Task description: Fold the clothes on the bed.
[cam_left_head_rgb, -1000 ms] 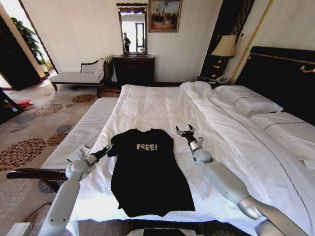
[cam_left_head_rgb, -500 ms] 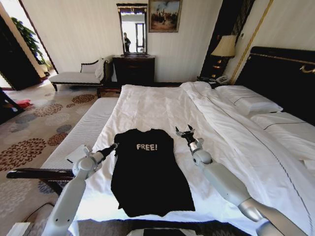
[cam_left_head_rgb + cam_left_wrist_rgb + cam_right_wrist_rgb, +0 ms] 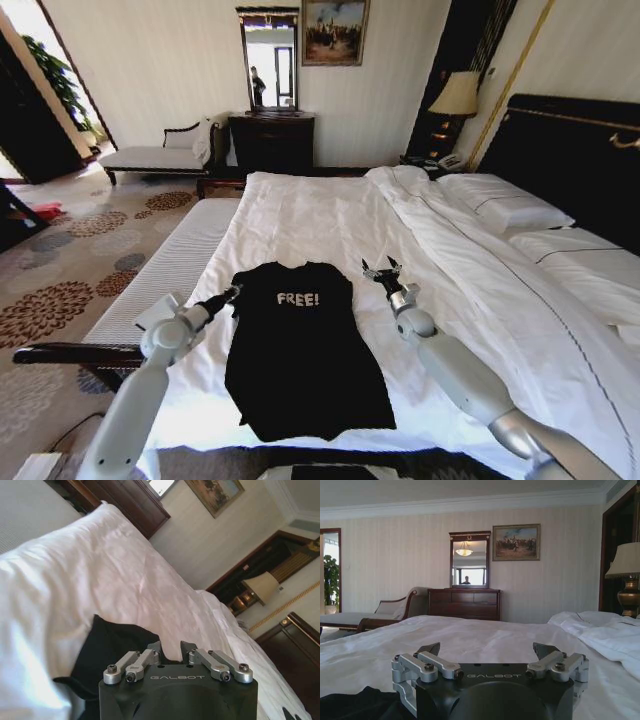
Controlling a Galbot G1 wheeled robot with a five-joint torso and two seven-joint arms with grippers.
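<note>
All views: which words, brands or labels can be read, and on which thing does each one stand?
"FREE!" in white letters on the chest of the black T-shirt lying on the bed.
"GALBOT" on the black body of the left pincer.
"GALBOT" on the black body of the right pincer.
No other readable text.

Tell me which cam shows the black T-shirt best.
Head view: the whole black T-shirt lies flat on the bed, "FREE!" lettering readable. Left wrist view catches just one sleeve by the left pincer; right wrist view, a dark corner by the right pincer.
</note>
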